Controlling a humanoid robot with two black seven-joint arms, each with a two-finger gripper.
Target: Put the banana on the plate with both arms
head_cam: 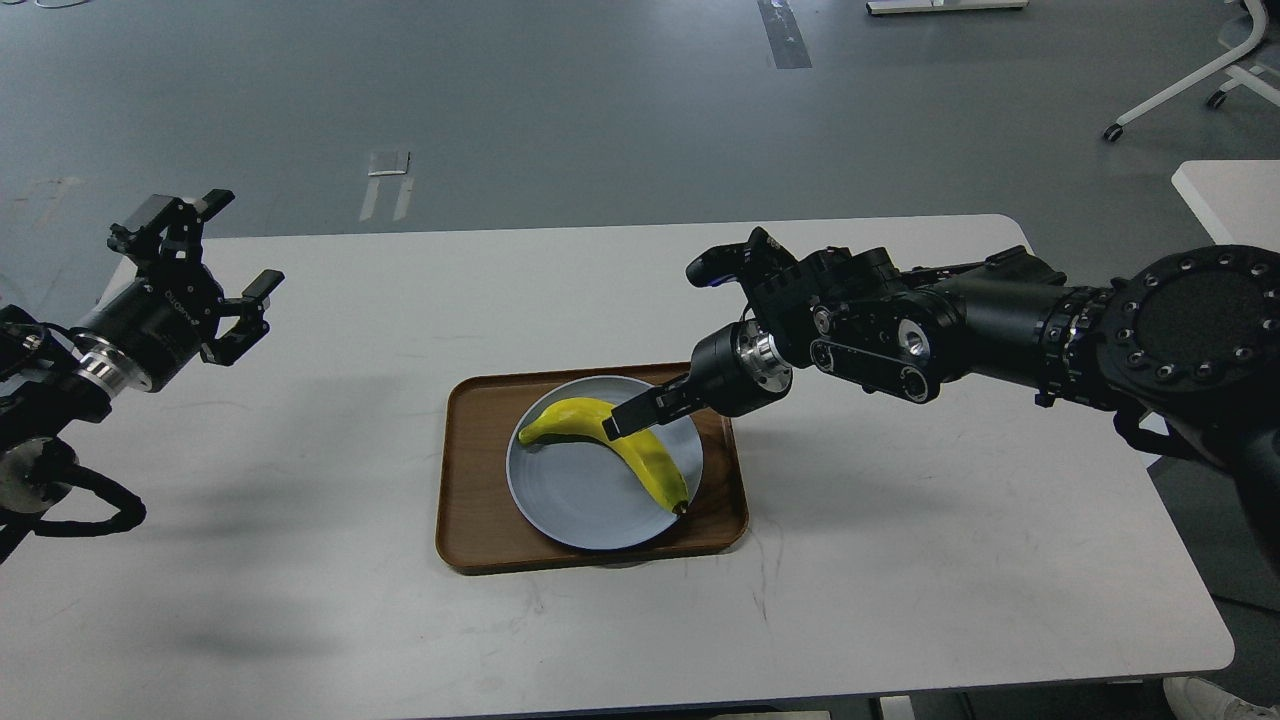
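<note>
1. Black left hand hovers over the far-left edge of the white surface, fingers spread wide, holding nothing, well apart from everything else.
2. Brown wooden tray sits mid-surface; the blue-grey plate rests inside it.
3. Yellow banana lies on the plate, green stem toward the left, dark tip near the plate's right rim.
4. Right hand is at the banana's middle, fingers open; no longer holding it, though the far finger is hidden.
5. Step judged: moving away, banana already released. Best done by lifting straight up, so the banana doesn't roll or get dragged off the rim.
</note>
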